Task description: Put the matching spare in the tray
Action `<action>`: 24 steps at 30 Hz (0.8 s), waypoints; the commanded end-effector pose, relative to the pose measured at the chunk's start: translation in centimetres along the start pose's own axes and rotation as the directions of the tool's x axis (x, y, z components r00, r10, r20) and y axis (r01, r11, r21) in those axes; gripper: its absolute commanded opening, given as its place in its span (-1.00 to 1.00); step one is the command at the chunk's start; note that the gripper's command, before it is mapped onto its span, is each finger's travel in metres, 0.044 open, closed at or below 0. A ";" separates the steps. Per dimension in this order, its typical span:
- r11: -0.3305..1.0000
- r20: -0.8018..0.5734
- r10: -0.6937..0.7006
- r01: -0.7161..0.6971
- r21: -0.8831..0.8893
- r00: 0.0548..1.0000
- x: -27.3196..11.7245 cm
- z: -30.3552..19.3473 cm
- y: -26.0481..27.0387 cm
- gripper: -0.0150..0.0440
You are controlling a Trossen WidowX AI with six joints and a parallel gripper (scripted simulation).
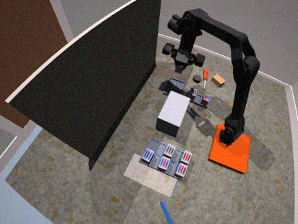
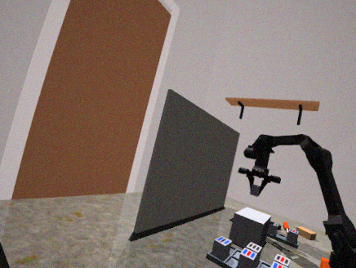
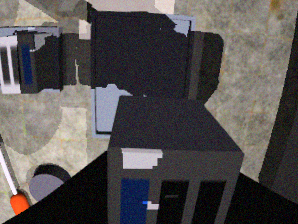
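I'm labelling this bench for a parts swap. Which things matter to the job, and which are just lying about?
Part of the job:
claw, shut on a striped spare
mounted unit
dark tray, as far as I can tell
rack of spares

Lying about:
screwdriver
dark puck
wooden block
blue stick

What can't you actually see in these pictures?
Mounted unit: its back code shows in no view; top and exterior see other faces.
Held spare: wrist view, shadow darkens its stripes beyond one blue bar.
Spare rack: exterior view, cut by bottom edge.
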State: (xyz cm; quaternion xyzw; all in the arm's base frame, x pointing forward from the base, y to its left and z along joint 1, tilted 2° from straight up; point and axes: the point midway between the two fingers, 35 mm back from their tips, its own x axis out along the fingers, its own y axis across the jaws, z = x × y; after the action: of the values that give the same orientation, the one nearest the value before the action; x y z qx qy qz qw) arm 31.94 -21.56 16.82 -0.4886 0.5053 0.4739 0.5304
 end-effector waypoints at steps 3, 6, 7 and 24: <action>1.000 0.001 0.002 -0.002 -0.004 1.000 0.5 0.0 0.0 -0.49; 1.000 0.001 0.002 -0.002 -0.004 1.000 0.8 0.0 -0.1 -0.49; 1.000 0.001 0.002 -0.002 -0.004 1.000 0.8 -0.1 -0.1 -0.49; 1.000 0.001 0.002 -0.002 -0.004 1.000 2.0 -0.2 -0.3 -0.49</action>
State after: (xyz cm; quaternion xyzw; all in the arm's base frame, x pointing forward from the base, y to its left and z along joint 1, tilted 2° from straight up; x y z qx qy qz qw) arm 32.25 -21.73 15.14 -0.4890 0.5051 0.4740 0.5302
